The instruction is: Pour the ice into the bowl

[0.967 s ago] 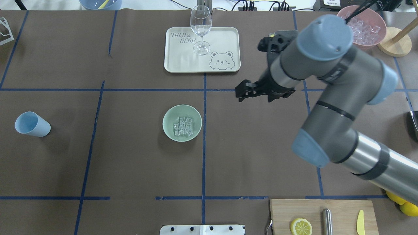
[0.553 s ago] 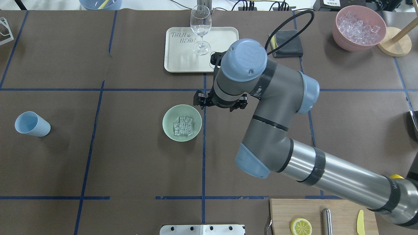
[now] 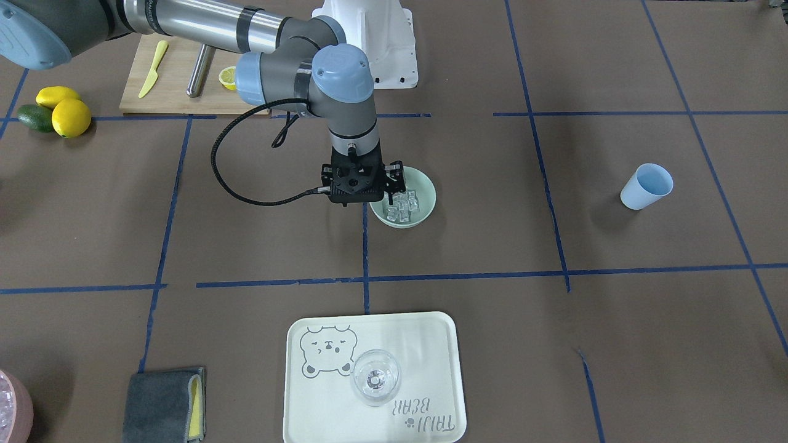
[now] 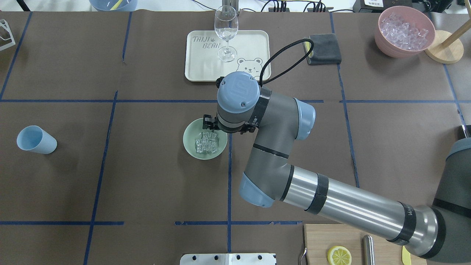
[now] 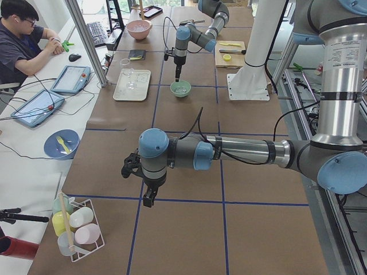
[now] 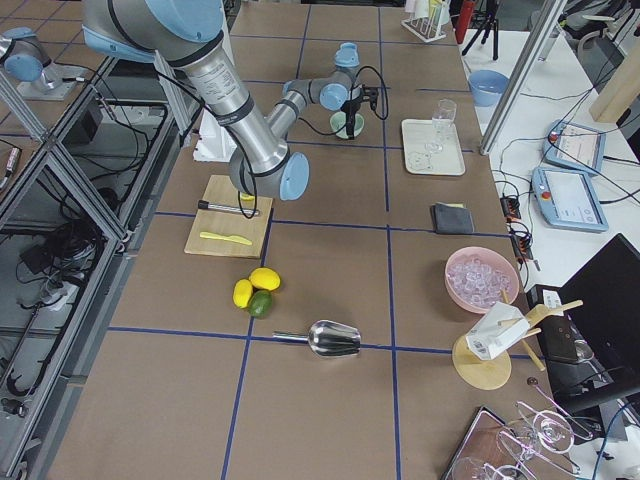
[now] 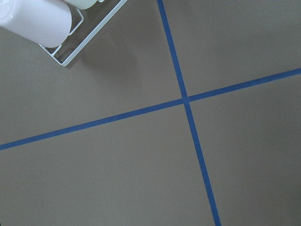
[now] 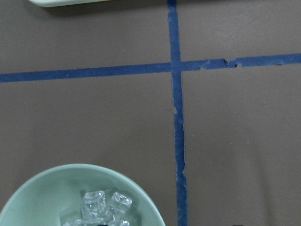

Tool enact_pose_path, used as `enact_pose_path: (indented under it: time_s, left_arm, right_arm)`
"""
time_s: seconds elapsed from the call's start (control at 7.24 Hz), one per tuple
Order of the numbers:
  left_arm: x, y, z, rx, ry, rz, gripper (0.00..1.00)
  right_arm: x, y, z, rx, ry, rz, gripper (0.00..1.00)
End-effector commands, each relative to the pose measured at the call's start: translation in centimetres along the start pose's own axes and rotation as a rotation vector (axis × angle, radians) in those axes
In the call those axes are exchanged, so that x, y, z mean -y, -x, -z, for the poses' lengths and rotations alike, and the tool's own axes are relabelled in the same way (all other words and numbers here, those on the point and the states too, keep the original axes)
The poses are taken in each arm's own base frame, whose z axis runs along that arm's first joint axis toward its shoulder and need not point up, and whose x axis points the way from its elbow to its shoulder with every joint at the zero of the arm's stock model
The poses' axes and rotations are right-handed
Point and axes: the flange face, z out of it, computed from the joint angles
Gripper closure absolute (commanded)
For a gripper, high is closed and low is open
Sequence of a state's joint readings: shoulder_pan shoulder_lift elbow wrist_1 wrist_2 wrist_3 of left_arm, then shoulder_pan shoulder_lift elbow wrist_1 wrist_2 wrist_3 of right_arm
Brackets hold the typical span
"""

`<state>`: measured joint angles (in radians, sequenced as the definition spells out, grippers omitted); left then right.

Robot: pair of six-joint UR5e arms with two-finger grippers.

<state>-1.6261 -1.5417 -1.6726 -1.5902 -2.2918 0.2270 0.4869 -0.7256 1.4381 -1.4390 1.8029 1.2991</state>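
Observation:
The pale mint-green bowl [image 4: 191, 147] stands near the table's middle with a small heap of clear ice [image 4: 206, 142] in it. It also shows in the front view [image 3: 426, 198] and at the bottom left of the right wrist view [image 8: 42, 202], with the ice [image 8: 103, 205]. My right gripper [image 4: 209, 125] [image 3: 393, 184] points straight down over the bowl's far rim; its fingers are wide apart and hold nothing. My left gripper [image 5: 148, 197] hangs over bare table at the left end, far from the bowl; it is wide open.
A light blue cup [image 4: 36, 140] stands upright at the left. A tray [image 4: 254, 40] with a wine glass [image 4: 226, 33] is behind the bowl. A pink bowl of ice [image 4: 404, 31] and a grey cloth [image 4: 323, 49] are back right. A cutting board [image 4: 386, 235] is front right.
My right arm has swung left from the back right and now has its gripper over the bowl's far rim. The bowl, ice and cup have not moved.

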Motion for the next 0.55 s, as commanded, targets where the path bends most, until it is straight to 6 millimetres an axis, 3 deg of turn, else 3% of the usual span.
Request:
enact_pose_path:
  time_s: [0.0,0.14,0.28,0.41]
  left_arm:
    - [0.0,0.01,-0.02,0.0,0.0,0.0,0.0]
    - [0.0,0.01,-0.02,0.0,0.0,0.0,0.0]
    - [-0.11,0.09,-0.02,0.0,0.0,0.002,0.0]
    - [-0.01,0.05,0.04,0.001,-0.002,0.0,0.0]
  right_arm:
    - [-0.68,0.12,-0.85,-0.011,0.001,0.001,0.65]
    - [-0.72,0.22,-0.78,-0.009,0.005,0.003,0.93]
    - [-0.74,0.16,-0.78,-0.009,0.006,0.011,1.0]
    - [-0.87,0.19,-0.67,-0.006,0.006,0.019,1.0]
